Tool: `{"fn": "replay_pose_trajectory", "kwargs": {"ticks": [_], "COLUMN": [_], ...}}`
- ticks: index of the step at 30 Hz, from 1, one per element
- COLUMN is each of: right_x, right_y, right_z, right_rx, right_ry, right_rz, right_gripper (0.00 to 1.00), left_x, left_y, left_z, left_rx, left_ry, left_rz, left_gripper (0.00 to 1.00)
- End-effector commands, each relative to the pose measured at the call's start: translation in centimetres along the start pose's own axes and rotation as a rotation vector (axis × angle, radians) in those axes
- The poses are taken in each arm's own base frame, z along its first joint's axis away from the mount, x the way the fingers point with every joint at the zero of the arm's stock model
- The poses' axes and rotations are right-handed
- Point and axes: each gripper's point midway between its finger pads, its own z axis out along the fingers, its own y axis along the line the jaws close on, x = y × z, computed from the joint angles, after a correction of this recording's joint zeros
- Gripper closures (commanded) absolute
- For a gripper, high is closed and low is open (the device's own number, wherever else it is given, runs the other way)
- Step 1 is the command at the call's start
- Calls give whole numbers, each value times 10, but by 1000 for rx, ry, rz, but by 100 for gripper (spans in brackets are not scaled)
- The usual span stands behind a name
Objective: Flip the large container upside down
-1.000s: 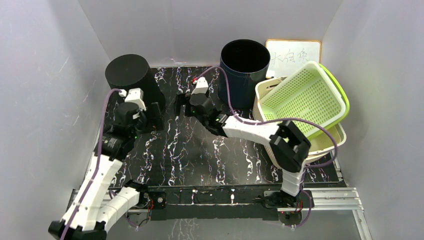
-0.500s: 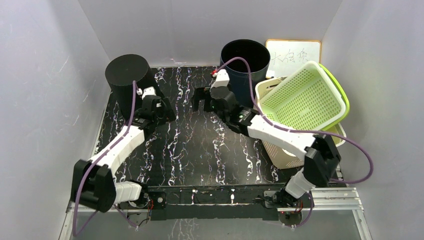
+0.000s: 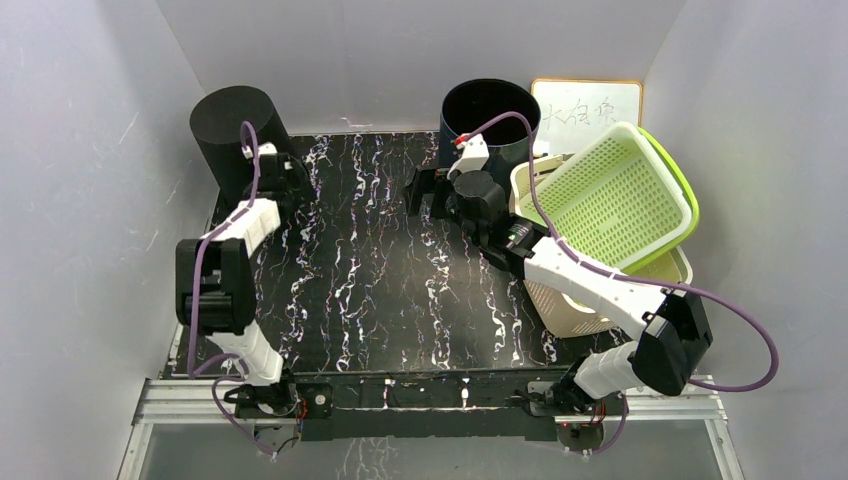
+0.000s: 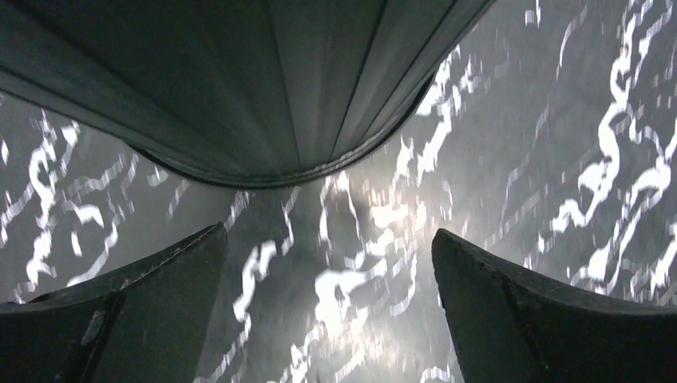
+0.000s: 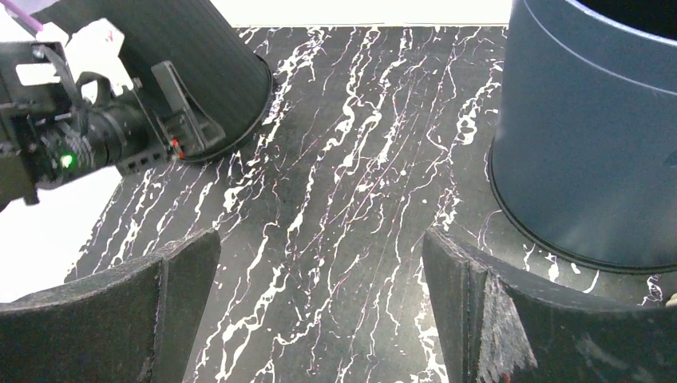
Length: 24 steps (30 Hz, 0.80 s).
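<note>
The large container (image 3: 232, 128) is black and stands mouth down on the marbled table (image 3: 370, 290) at the back left, its closed bottom facing up. My left gripper (image 3: 283, 176) sits low at its right side, open. In the left wrist view the container's lower rim (image 4: 263, 171) lies just beyond the open left gripper (image 4: 327, 231), with nothing between the jaws. My right gripper (image 3: 427, 190) hovers open near the table's back middle. Its wrist view shows the right gripper (image 5: 321, 235) empty over bare table, the black container (image 5: 192, 48) and the left gripper (image 5: 180, 112) far ahead.
A dark blue bin (image 3: 490, 125) stands upright, mouth up, just behind the right gripper, seen close as the blue bin (image 5: 591, 136). A lime basket (image 3: 610, 195) lies tilted in a cream basket (image 3: 590, 305) at the right. A whiteboard (image 3: 587, 105) leans on the back wall.
The black container has shifted back and left, with the left gripper following it. The right gripper has drawn away rightward toward the blue bin and opened a little wider.
</note>
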Motion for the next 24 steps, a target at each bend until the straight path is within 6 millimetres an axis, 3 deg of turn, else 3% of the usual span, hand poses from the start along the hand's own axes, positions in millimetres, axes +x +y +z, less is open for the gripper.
{"fn": "replay_pose_trajectory", "kwargs": {"ticks": [1, 6, 10, 14, 19, 24], "right_x": [-27, -32, -38, -31, -22, -35], "right_y": [3, -4, -9, -11, -21, -18], "right_z": [-3, -5, -9, -5, 1, -2], "right_rx": [-27, 7, 25, 28, 73, 61], "right_ry": [-80, -82, -101, -74, -26, -47], "right_rz": [-3, -38, -65, -105, -165, -188], "right_gripper": [2, 2, 2, 2, 2, 2], "left_x": [-59, -75, -89, -91, -91, -87], "left_y": [11, 5, -5, -17, -20, -16], "left_z": [29, 72, 94, 112, 97, 50], "left_rx": [-10, 36, 100, 183, 214, 240], "left_ry": [-125, -145, -173, -95, -68, -51], "left_rz": [-7, 16, 43, 41, 48, 40], "left_gripper": [2, 2, 2, 2, 2, 2]}}
